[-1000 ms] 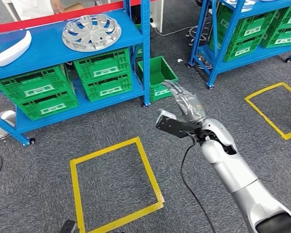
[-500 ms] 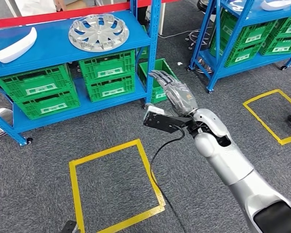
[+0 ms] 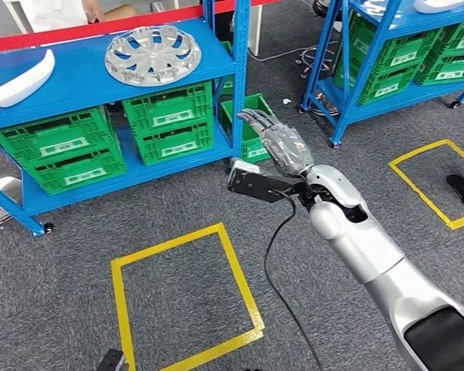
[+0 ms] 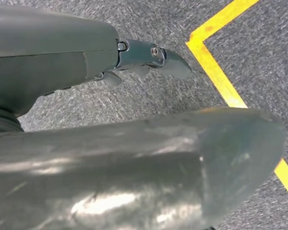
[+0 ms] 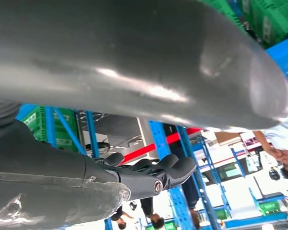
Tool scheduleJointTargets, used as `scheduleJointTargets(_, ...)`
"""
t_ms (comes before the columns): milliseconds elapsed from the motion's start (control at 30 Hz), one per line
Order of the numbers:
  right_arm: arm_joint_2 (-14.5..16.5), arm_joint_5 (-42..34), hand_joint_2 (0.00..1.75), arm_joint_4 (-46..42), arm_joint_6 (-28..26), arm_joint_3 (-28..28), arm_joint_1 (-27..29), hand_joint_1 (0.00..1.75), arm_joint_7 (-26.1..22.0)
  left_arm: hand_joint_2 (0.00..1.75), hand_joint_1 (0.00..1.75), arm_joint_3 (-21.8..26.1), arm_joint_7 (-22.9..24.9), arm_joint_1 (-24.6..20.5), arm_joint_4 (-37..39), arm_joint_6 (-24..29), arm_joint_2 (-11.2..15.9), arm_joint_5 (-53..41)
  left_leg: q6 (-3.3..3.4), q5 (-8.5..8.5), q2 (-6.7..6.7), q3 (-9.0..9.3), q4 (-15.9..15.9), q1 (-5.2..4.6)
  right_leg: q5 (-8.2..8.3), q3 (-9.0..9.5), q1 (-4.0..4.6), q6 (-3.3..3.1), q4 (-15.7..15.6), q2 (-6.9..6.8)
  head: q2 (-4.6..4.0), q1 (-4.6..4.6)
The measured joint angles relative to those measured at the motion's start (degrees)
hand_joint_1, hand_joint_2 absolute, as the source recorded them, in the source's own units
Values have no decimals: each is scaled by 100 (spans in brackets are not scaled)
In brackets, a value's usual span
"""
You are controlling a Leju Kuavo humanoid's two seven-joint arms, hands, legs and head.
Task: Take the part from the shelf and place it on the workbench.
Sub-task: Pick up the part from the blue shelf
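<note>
A silver hubcap (image 3: 152,54) lies flat on the top board of the blue shelf (image 3: 78,77), near its right post. A white curved part (image 3: 22,77) lies on the same board at the left. My right hand (image 3: 279,143) is raised in front of the shelf's right post, below and to the right of the hubcap, fingers stretched out and holding nothing. In the right wrist view its dark fingers (image 5: 153,175) lie straight under the thick thumb (image 5: 142,62). My left hand (image 4: 150,55) hangs over the grey carpet, fingers straight, nothing in it.
Green crates (image 3: 168,120) fill the shelf's lower level, and a green bin (image 3: 250,124) stands on the floor behind my hand. A second blue shelf (image 3: 393,62) stands at the right. Yellow tape squares (image 3: 182,297) (image 3: 434,174) mark the carpet. A person (image 3: 60,9) sits behind the shelf.
The view has shifted a little. My right hand has risen and swung left toward the shelf post. A dark object has come in at the right edge.
</note>
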Motion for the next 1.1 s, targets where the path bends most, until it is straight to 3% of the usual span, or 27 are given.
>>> scheduleJointTargets(67, -19, -9, 0, 40, 5, 11, -16, 0, 1, 0, 0, 0, 0, 9, 0, -1, -1, -18, -96, -86, -11, 61, 52, 43, 465, 261, -22, 32, -682, -15, 0, 1)
scheduleJointTargets(133, -31, -19, 0, 79, 14, 21, -38, 0, 1, 0, 0, 0, 0, 3, 1, 1, 20, -31, -204, -168, -16, 93, 109, 55, 725, 567, -25, 21, -1312, -2, 0, 16)
scheduleJointTargets(300, -62, -27, 0, 147, 24, 52, -73, 0, 7, 0, 0, 0, 2, -8, 2, 2, 25, -44, -356, -260, -9, 72, 178, 78, 654, 633, 17, -269, -1408, 46, 1, -57)
scheduleJointTargets(333, -62, -27, 0, 152, 25, 54, -92, 0, 6, 0, 0, 0, 2, -14, 2, 2, 22, -46, -369, -371, -5, -26, 377, 76, 642, 657, 14, -307, -1420, 47, 1, -70)
scheduleJointTargets(400, -62, -24, 0, 174, 39, 60, -117, 0, 11, 0, 0, 0, 2, -27, 2, -2, 17, -51, -368, -685, -1, -448, 1137, 60, 610, 698, 22, -360, -1434, 42, 1, -86)
scheduleJointTargets(467, -61, -13, 87, 225, 72, 76, -122, 0, 23, 0, 0, 0, 2, -14, 2, -15, 17, -70, -358, -816, -1, -893, 1807, 48, 567, 741, 37, -391, -1434, 39, 1, -89)
scheduleJointTargets(500, -60, -4, 131, 258, 91, 86, -127, 0, 29, 0, 0, 0, 2, -6, 2, -21, 18, -82, -349, -708, -1, -988, 1865, 47, 540, 774, 42, -395, -1434, 39, 1, -89)
scheduleJointTargets(533, -57, 5, 175, 296, 107, 95, -143, 0, 35, 0, 0, 0, 2, -1, 2, -27, 20, -93, -340, -493, -1, -972, 1703, 47, 510, 815, 43, -389, -1434, 42, 1, -89)
scheduleJointTargets(600, -48, 15, 175, 389, 134, 109, -219, 0, 42, 0, 0, 0, 2, -3, 4, -31, 24, -100, -328, 40, 4, -716, 978, 47, 440, 907, 47, -347, -1431, 53, 1, -97)
scheduleJointTargets(667, -35, 6, 175, 488, 173, 122, -331, 0, 49, 0, 0, 0, 4, -15, 7, -32, 25, -102, -313, 236, 5, -459, 362, 46, 372, 958, 68, -280, -1435, 76, 1, -106)
scheduleJointTargets(767, -29, -20, 175, 593, 210, 140, -442, 0, 57, 0, 0, 1, 12, -25, 9, -32, 27, -103, -223, 149, -2, -366, 210, 39, 323, 1010, 66, -188, -1502, 79, 1, -81)
scheduleJointTargets(833, -27, -29, 175, 638, 215, 156, -495, 0, 58, 0, 0, 5, 15, -26, 10, -31, 34, -103, -141, 115, -5, -319, 205, 38, 190, 913, 59, -145, -1271, 36, 1, -73)
scheduleJointTargets(933, -21, -33, 175, 703, 222, 185, -536, 0, 60, 0, 0, 8, 15, -28, 11, -30, 35, -103, -52, 48, -8, -242, 203, 1, -247, 253, 78, -138, -97, -2, 1, -60)
scheduleJointTargets(967, -21, -33, 175, 730, 227, 196, -532, 0, 62, 0, 0, 8, 15, -23, 11, -30, 34, -104, -33, 22, -12, -211, 203, -20, -297, 40, 87, -153, 211, -2, 1, -57)
scheduleJointTargets(1000, -20, -33, 175, 756, 233, 207, -528, 0, 64, 0, 0, 8, 15, -16, 12, -31, 34, -105, -21, -8, -19, -171, 204, -43, -220, -74, 101, -183, 298, -2, 1, -56)
scheduleJointTargets(1033, -20, -33, 175, 777, 239, 216, -531, 0, 65, 0, 0, 8, 15, -11, 12, -34, 34, -106, -13, -40, -27, -123, 204, -66, -22, -62, 125, -229, 130, -2, 1, -55)
scheduleJointTargets(1100, -19, -32, 175, 810, 265, 231, -565, 0, 67, 0, 0, 9, 15, -11, 13, -48, 31, -107, -8, -112, -41, -18, 201, -103, 530, 217, 206, -367, -672, -1, 1, -55)
